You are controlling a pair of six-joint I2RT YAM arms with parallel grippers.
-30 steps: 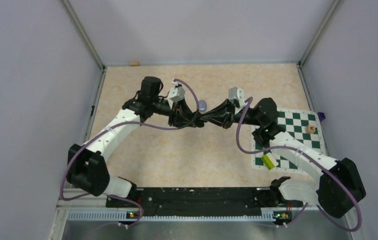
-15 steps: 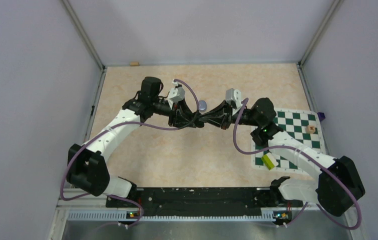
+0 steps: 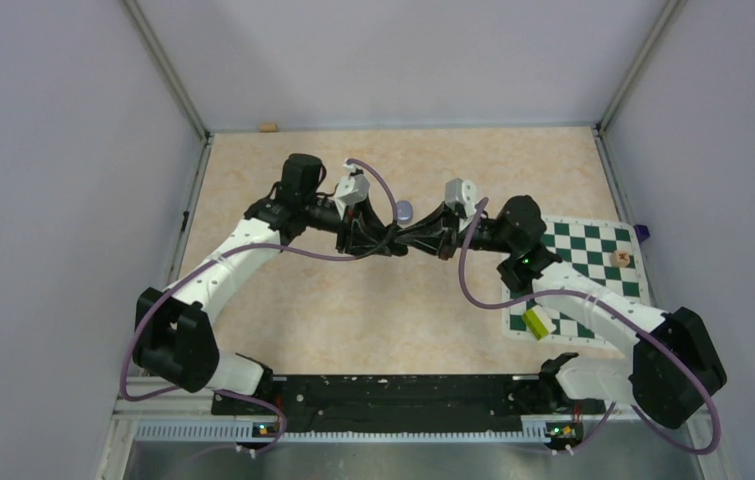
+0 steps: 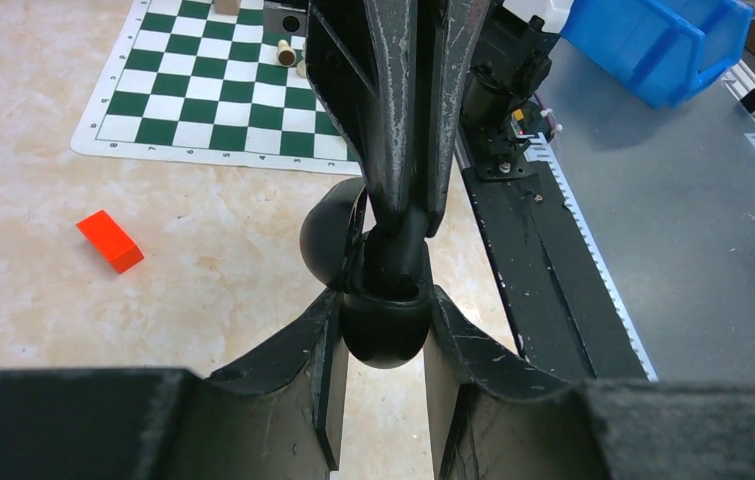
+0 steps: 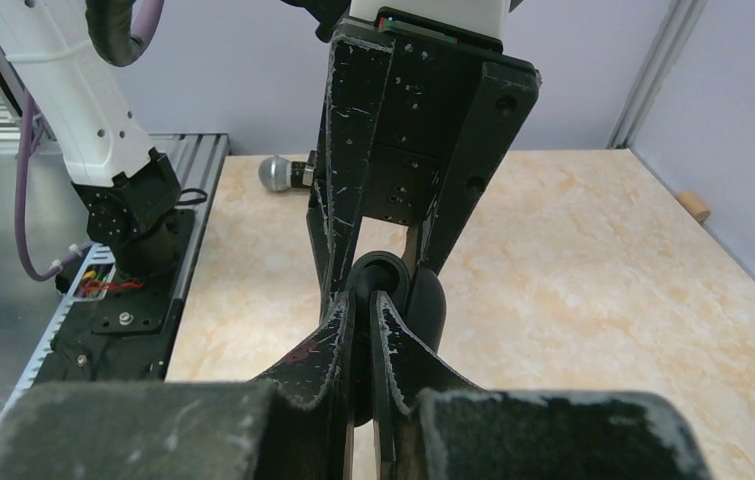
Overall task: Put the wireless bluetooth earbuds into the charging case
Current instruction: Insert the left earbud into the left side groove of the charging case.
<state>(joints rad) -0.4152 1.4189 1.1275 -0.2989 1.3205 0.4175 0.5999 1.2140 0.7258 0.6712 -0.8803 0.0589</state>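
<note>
Where the two arms meet above the middle of the counter (image 3: 373, 310), the left fingers (image 4: 313, 350) clamp the black rounded charging case (image 4: 383, 335) between them, its lid (image 4: 331, 240) tilted open to one side. The right fingers (image 5: 328, 350) come at the case from the opposite side, pinched nearly together with their tips touching its open mouth, and whether an earbud sits between them I cannot tell

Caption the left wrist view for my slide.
Left gripper holds the black charging case; right gripper's shut jaws meet it.
</note>
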